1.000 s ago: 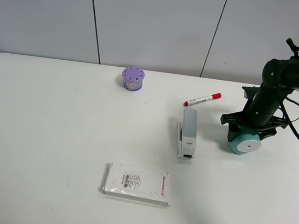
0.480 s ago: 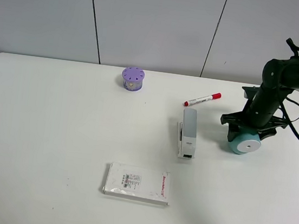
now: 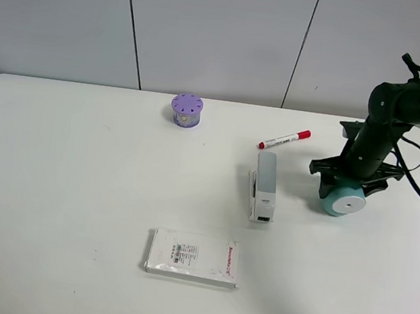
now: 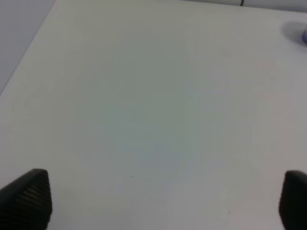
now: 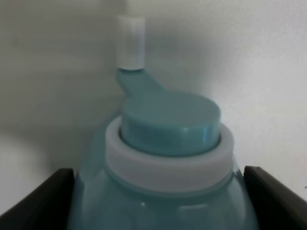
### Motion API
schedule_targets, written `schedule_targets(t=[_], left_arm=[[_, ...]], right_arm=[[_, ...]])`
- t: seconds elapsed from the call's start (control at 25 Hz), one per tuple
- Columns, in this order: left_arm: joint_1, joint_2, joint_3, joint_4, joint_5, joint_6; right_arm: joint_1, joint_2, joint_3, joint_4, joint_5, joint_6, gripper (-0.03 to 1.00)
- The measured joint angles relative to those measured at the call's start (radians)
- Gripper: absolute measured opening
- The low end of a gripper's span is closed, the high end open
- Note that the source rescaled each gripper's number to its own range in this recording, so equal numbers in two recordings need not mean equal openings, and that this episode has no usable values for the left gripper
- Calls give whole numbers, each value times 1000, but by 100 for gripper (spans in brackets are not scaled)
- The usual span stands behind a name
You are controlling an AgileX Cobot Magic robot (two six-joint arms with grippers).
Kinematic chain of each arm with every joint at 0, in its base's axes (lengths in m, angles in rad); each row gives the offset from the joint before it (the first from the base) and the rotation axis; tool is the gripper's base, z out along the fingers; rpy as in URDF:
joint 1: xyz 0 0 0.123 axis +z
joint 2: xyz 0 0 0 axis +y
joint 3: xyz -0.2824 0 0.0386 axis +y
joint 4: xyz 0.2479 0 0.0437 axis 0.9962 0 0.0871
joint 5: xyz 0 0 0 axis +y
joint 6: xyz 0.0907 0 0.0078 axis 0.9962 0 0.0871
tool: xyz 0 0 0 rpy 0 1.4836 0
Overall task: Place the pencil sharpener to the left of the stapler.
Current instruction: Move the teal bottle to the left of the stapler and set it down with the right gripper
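Observation:
The teal pencil sharpener [image 3: 343, 202] lies on its side at the right of the table, its white round face toward the front. My right gripper [image 3: 348, 183] comes down over it, one finger on each flank. In the right wrist view the black fingers [image 5: 36, 201] press the teal body [image 5: 168, 143] from both sides, and the small white knob [image 5: 130, 40] points away. The light-grey stapler [image 3: 264, 185] lies lengthwise to the left of the sharpener, apart from it. My left gripper [image 4: 163, 201] hangs open over bare table and is out of the exterior view.
A red-capped marker [image 3: 284, 139] lies just behind the stapler. A purple round container [image 3: 187, 110] stands at the back centre. A flat white box [image 3: 193, 257] lies near the front. The white table [image 3: 76, 186] stretches to the left of the stapler.
Nothing has moved.

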Motion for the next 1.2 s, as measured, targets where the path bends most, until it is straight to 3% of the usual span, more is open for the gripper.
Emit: schedule_targets(t=[0.36, 0.52, 0.88, 1.2], left_arm=[[0, 0, 0, 0, 0, 0], [0, 0, 0, 0, 0, 0], [0, 0, 0, 0, 0, 0], [0, 0, 0, 0, 0, 0]], right_arm=[[0, -78, -1, 8, 31, 0, 0], [0, -120, -44, 8, 88, 0, 0], [13, -165, -291, 75, 256, -21, 0], [139, -165, -457, 142, 284, -36, 0]])
